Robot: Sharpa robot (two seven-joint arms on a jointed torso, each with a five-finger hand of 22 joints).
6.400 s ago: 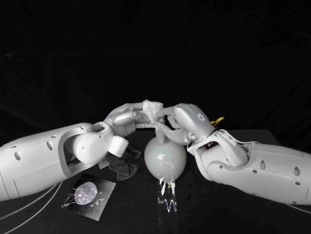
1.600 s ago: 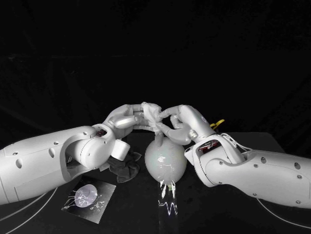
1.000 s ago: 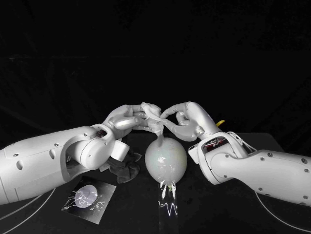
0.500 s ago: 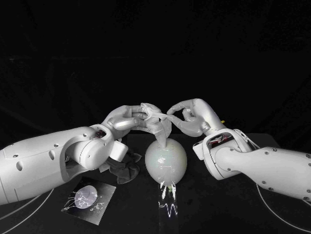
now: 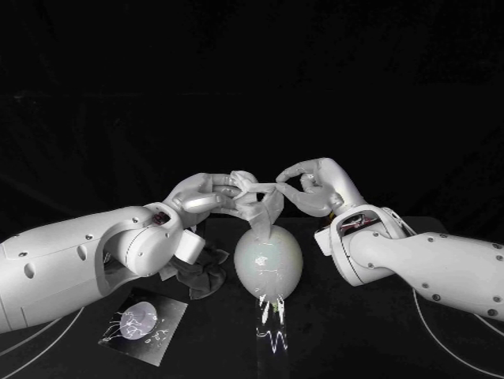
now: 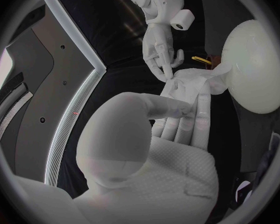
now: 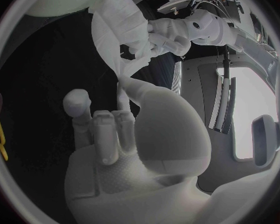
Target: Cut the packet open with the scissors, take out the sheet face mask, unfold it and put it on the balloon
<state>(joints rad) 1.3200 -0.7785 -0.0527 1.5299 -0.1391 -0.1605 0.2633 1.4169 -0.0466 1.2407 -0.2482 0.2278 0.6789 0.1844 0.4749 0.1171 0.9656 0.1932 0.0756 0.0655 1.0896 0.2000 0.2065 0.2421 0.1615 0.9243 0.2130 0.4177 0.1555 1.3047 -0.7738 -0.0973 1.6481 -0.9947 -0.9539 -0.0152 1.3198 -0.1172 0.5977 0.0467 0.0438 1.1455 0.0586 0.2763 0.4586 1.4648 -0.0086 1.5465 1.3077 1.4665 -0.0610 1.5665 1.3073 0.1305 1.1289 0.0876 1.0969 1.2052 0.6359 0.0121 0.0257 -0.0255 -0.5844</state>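
Head: left hand (image 5: 212, 192) and right hand (image 5: 313, 183) each pinch the sheet mask (image 5: 257, 201), bunched just above the balloon (image 5: 268, 260); packet (image 5: 144, 317) lies on the counter (image 5: 378, 347).
Left wrist: mask lies across the left fingers (image 6: 196, 112).
Right wrist: right hand pinches the mask edge.
Likely wet, limp, tear-prone, so grip the edges.

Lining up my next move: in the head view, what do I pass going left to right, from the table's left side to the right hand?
packet → left hand → sheet face mask, held by both hands → right hand
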